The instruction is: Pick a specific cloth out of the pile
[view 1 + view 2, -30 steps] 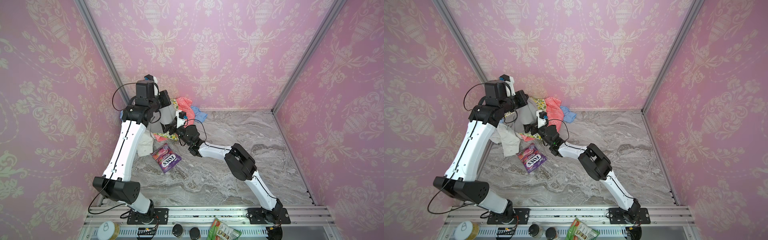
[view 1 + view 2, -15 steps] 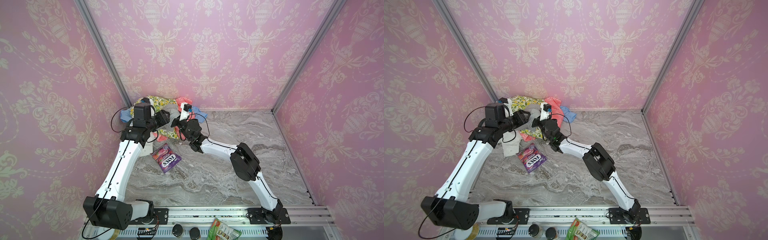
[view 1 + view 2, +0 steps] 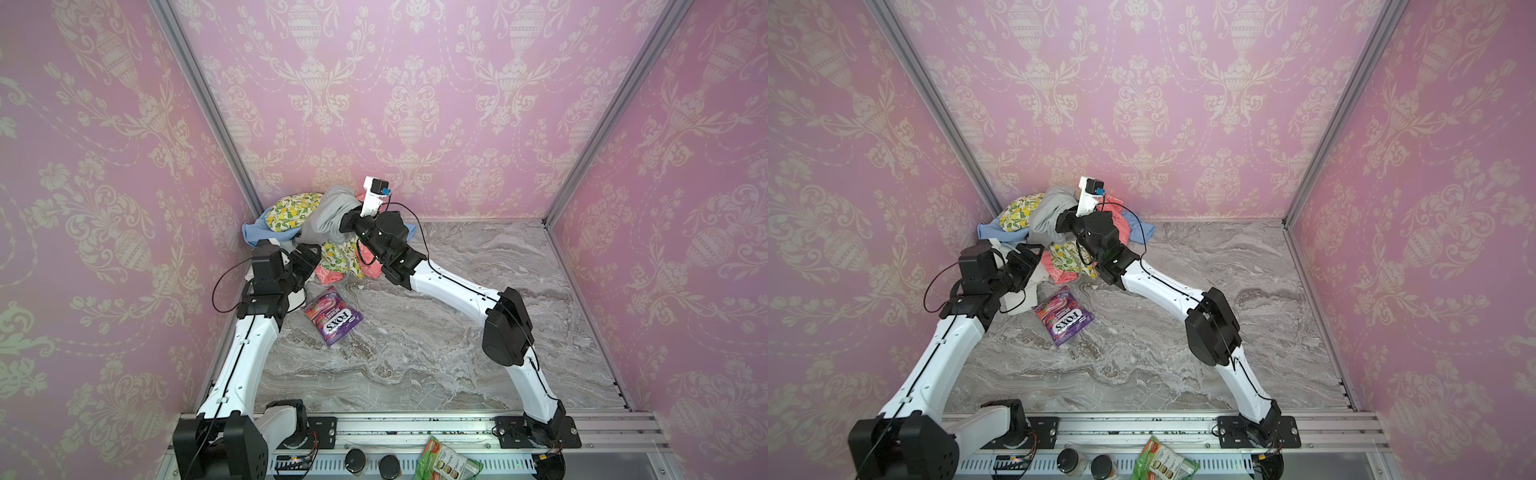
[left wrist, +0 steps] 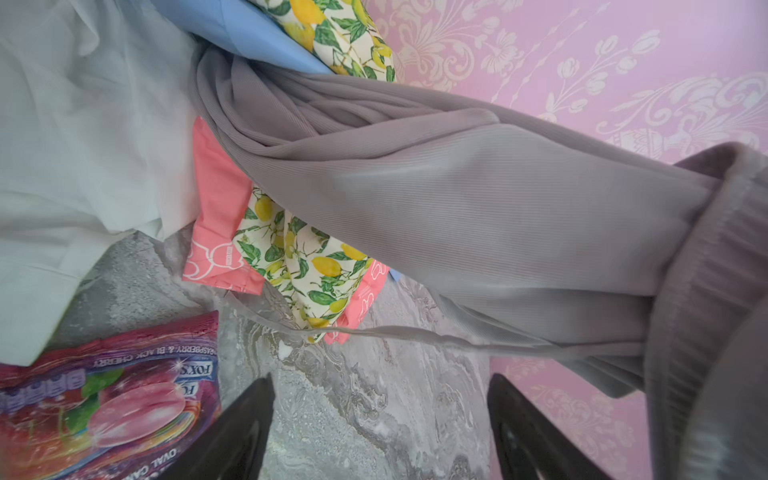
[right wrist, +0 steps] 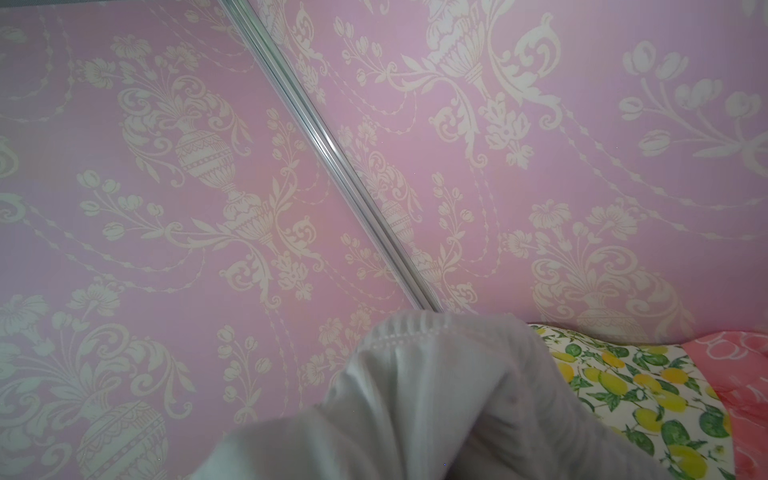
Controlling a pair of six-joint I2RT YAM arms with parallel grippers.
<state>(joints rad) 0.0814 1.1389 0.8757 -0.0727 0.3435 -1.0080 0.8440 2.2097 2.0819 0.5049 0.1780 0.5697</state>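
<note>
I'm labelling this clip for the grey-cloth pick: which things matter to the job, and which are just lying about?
Job: cloth pile, grey cloth, right gripper shut on it, open left gripper.
Lying about: purple sweets bag, green packet, two dark-capped jars.

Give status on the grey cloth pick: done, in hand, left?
Done: the right tool looks shut on the grey cloth atop the pile. In hand: the cloth stretches from that grip down into the pile; the left tool is open and empty. Left: its far end is tucked between the white cloth and blue cloth, so it needs pulling clear.
</note>
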